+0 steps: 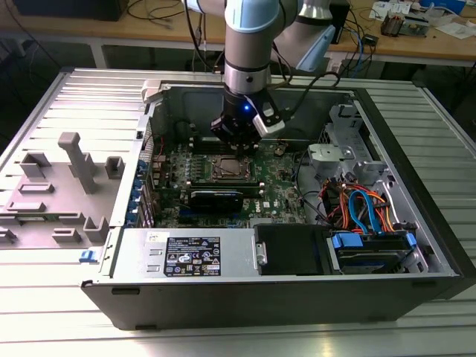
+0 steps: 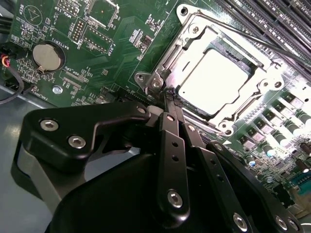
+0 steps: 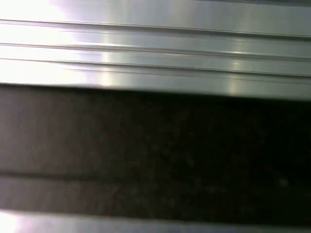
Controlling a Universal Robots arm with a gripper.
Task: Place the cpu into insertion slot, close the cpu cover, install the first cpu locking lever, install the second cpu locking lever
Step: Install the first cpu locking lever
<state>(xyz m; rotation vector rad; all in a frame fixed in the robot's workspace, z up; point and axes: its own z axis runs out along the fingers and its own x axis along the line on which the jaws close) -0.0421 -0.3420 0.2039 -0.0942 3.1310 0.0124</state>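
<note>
The cpu (image 2: 214,82), a silvery square chip, lies flat in the insertion slot (image 2: 151,80) on the green motherboard. The cpu cover (image 2: 265,90), a thin metal frame with a window, lies down around the chip. A thin wire lever (image 2: 252,41) runs along one side of the socket. My gripper (image 2: 171,99) is shut, its black fingertips pressed together right at one corner of the socket; I cannot tell whether they touch a lever end. In the exterior view the gripper (image 1: 239,140) hangs just above the socket (image 1: 227,169) inside the open computer case.
A round coin battery (image 2: 47,56) and long black memory slots (image 2: 272,19) flank the socket. A long black card (image 1: 216,197), a power supply (image 1: 193,253) and cabled drive bays (image 1: 364,212) crowd the case. Grey fixtures (image 1: 71,178) stand at the exterior view's left.
</note>
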